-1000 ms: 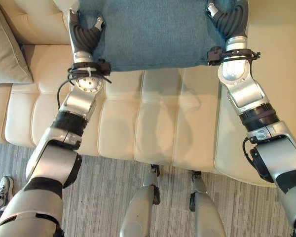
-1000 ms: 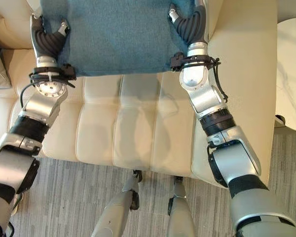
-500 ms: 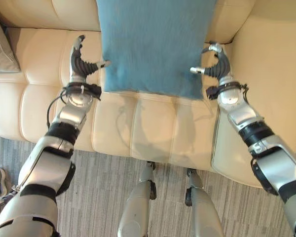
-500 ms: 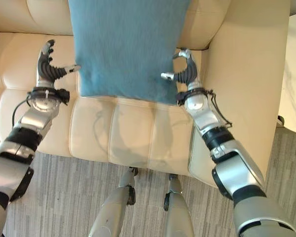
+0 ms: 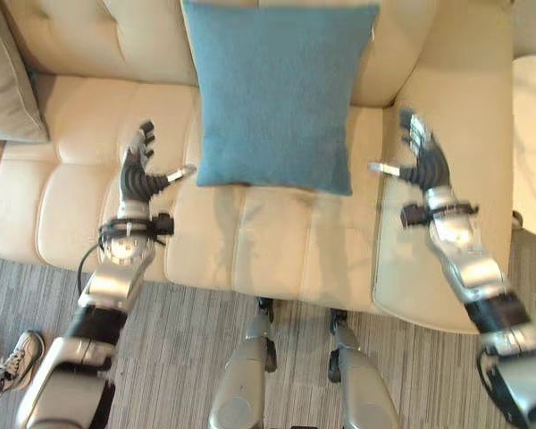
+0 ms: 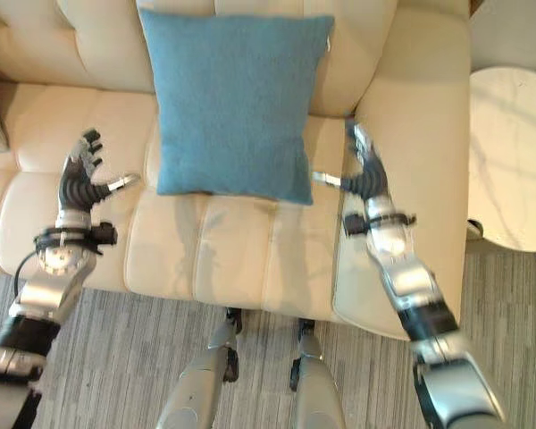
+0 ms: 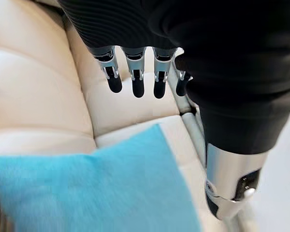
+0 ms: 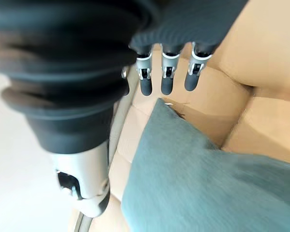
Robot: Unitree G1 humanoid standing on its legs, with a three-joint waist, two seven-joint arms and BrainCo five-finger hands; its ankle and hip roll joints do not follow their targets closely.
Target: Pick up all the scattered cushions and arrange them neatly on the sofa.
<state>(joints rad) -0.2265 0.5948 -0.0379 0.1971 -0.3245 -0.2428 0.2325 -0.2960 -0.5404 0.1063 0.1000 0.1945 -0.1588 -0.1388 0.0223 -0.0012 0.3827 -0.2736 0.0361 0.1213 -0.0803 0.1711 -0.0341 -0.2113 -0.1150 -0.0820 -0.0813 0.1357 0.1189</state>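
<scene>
1. Silver fingers of my left hand (image 5: 141,174) are spread and straight, thumb out toward the blue cushion (image 5: 277,98), holding nothing; the hand hangs just beside the cushion's lower left corner, apart from it.

2. My right hand (image 5: 422,163) mirrors it on the other side: fingers straight and loose, thumb toward the cushion's lower right corner, a clear gap between, the hand over the edge of the sofa's armrest (image 5: 464,179).

3. Between my two hands the blue cushion stands propped against the backrest (image 5: 116,40) of the cream leather sofa (image 5: 277,241), its bottom edge on the seat, roughly centred on the right-hand seat section.

4. Risk one, as I judge it: the cushion leans with nothing gripping it. Smooth leather gives little hold, so its bottom edge could slide forward and the cushion could drop flat on the seat.

5. Risk two: a thumb drawn past a lower corner could snag the fabric and twist the cushion askew.

6. At the far left of the sofa a grey cushion (image 5: 13,85) rests against the backrest, well apart from the blue one. Whether more cushions lie scattered elsewhere I cannot tell.

7. A person's shoe (image 5: 18,356) stands on the striped carpet (image 5: 179,357) near my left arm.
</scene>
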